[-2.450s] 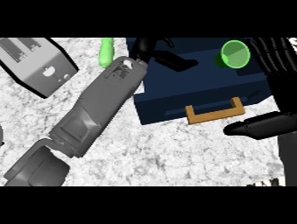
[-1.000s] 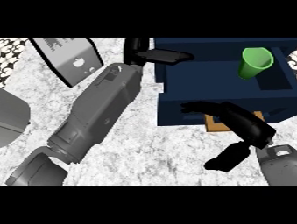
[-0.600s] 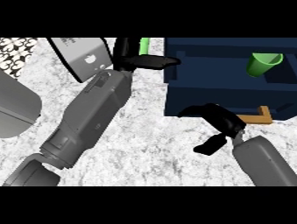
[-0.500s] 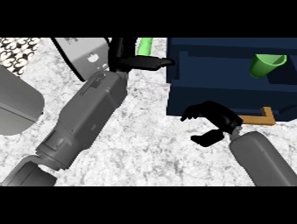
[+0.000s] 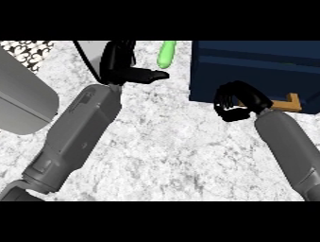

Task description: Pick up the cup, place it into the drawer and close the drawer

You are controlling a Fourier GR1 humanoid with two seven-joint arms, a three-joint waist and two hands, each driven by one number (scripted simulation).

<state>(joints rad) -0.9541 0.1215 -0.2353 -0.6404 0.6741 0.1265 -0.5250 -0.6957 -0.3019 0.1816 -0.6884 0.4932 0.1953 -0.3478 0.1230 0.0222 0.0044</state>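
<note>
The right hand (image 5: 238, 103) has its fingers (image 5: 225, 105) clenched, grasping nothing, pressed against the dark blue drawer (image 5: 260, 71) front, with the wooden handle (image 5: 291, 101) just beside them on the outer side. The step in hand looks like closing the drawer. To do it well, the clenched fingers should stay squarely on the front panel and push straight in, away from the forearm; a push off to one side could skew the drawer or let the knuckles slip past the handle.

The cup does not show; I judge it lies inside the drawer, beyond the right fingers, hidden by the drawer's front.

The left hand (image 5: 124, 66) hovers over the tabletop (image 5: 169, 142), fingers partly curled with one stretched out, grasping nothing. Just past that outstretched tip lies a green object (image 5: 166, 53), apart from it.

Counted: one drawer, one handle, one green object, two hands, one grey appliance (image 5: 12, 94) well to the outside of the left fingers.
</note>
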